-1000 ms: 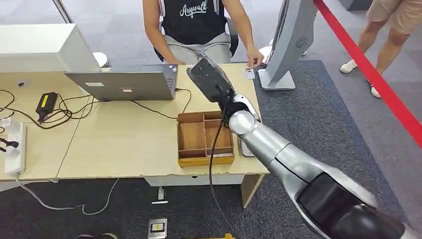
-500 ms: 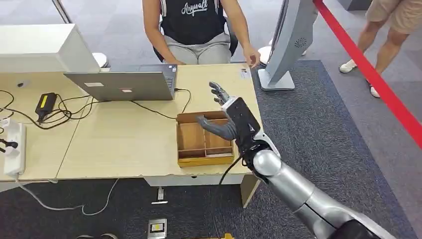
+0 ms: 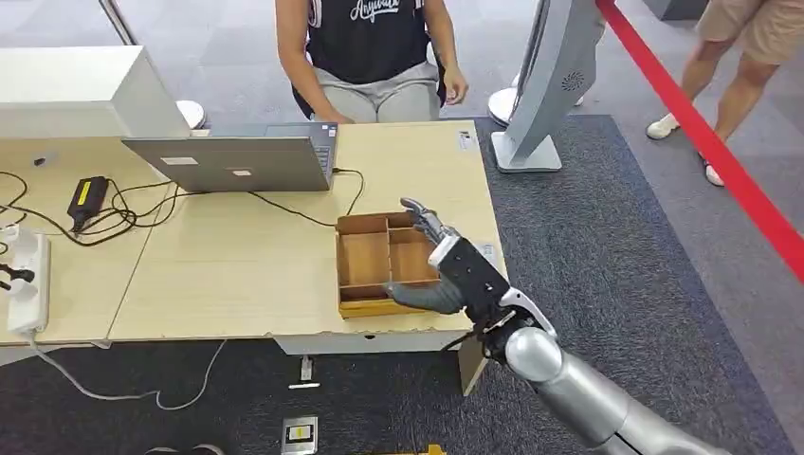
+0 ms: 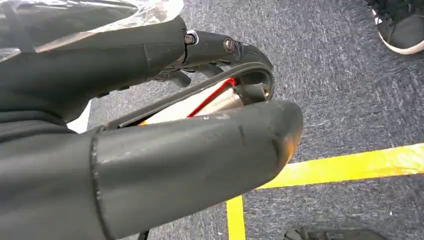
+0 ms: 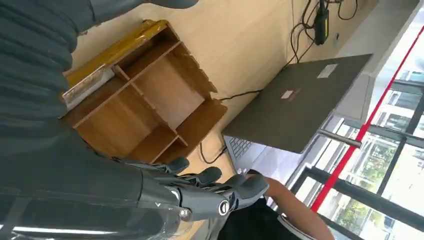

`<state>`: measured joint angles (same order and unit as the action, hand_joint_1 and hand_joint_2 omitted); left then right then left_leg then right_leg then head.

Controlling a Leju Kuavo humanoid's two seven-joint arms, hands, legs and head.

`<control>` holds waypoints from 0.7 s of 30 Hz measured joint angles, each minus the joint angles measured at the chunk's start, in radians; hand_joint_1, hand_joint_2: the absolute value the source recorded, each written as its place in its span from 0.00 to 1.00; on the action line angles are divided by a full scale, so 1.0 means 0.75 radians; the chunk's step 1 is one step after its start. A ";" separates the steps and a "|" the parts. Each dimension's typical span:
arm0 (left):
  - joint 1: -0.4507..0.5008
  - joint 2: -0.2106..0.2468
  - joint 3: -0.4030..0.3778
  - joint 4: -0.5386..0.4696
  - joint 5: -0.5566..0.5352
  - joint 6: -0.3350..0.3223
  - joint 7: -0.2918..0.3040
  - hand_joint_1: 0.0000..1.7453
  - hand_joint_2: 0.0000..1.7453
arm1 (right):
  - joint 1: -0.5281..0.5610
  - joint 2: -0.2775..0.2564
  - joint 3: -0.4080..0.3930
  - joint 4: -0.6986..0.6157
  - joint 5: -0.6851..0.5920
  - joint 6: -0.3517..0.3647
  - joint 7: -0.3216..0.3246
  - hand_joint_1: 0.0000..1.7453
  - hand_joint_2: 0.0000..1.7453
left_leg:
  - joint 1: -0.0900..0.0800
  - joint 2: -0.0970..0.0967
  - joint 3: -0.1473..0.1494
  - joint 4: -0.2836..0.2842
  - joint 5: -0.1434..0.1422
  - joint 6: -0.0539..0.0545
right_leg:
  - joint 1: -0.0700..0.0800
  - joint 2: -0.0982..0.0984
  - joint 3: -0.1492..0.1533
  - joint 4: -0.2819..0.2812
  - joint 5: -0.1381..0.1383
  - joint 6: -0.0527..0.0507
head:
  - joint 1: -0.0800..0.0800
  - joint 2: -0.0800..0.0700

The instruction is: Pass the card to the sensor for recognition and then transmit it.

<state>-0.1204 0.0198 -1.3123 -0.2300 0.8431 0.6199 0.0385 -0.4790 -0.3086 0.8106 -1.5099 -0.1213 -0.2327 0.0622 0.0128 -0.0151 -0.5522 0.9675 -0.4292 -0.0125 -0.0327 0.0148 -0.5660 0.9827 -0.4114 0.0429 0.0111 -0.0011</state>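
Hanging over grey carpet crossed by a yellow line (image 4: 345,167), the left hand (image 4: 150,140) shows a thick thumb and a dark finger arched close above it; I cannot tell whether it is closed or holds anything.

On the table (image 3: 237,275), far off to the thumb side of the right hand, lie a white power strip (image 3: 26,280) and a black adapter (image 3: 87,196) among cables. Nearer, on that same side, stands a grey laptop (image 3: 237,161).

The wooden tray (image 3: 365,261) sits under the right hand (image 3: 447,270), its divided compartments reaching out past the thumb. That hand hovers with fingers (image 5: 220,192) spread and stretched forward, thumb held out sideways, nothing in its grasp.

The card (image 3: 466,139) lies flat at the table's far edge, well beyond the fingertips and apart from them. A seated person (image 3: 374,47) faces the table past it. Farther beyond the fingertips, to the outer side, a white stand (image 3: 555,76) rises from the carpet, then a red strip (image 3: 702,123) and a second person's legs (image 3: 725,57).
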 joint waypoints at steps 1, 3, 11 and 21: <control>0.000 -0.001 0.005 0.000 0.002 0.002 0.000 0.00 0.00 | 0.002 -0.001 0.000 -0.004 0.016 0.012 0.009 0.00 1.00 | 0.000 0.000 0.000 0.000 0.000 0.000 | 0.000 0.000 0.000 0.000 0.000 0.000 | 0.001 0.000; -0.001 -0.002 0.007 0.000 0.006 0.008 0.004 0.00 0.00 | 0.005 -0.003 0.002 -0.006 0.062 0.032 0.027 0.00 1.00 | 0.000 0.000 0.000 0.000 0.000 0.000 | 0.000 0.000 0.000 0.000 0.000 0.000 | 0.000 0.000; -0.002 -0.006 0.012 -0.001 0.009 0.012 0.007 0.00 0.00 | 0.003 -0.002 0.047 -0.006 0.444 0.041 0.224 0.00 1.00 | 0.000 0.000 -0.001 0.000 0.000 0.000 | 0.000 0.000 0.000 0.000 0.000 0.000 | 0.001 0.000; -0.003 -0.012 0.016 -0.004 0.000 0.023 0.020 0.00 0.00 | 0.004 0.025 0.110 0.015 1.038 0.052 0.518 0.00 1.00 | 0.000 0.000 -0.001 0.000 0.000 0.000 | 0.000 0.000 0.000 0.000 0.000 0.000 | 0.001 0.000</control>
<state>-0.1226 0.0111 -1.3001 -0.2331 0.8431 0.6374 0.0534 -0.4763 -0.2895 0.8934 -1.4988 0.6574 -0.1934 0.4509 0.0129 -0.0153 -0.5529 0.9674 -0.4292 -0.0125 -0.0326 0.0148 -0.5661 0.9827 -0.4115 0.0429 0.0114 -0.0011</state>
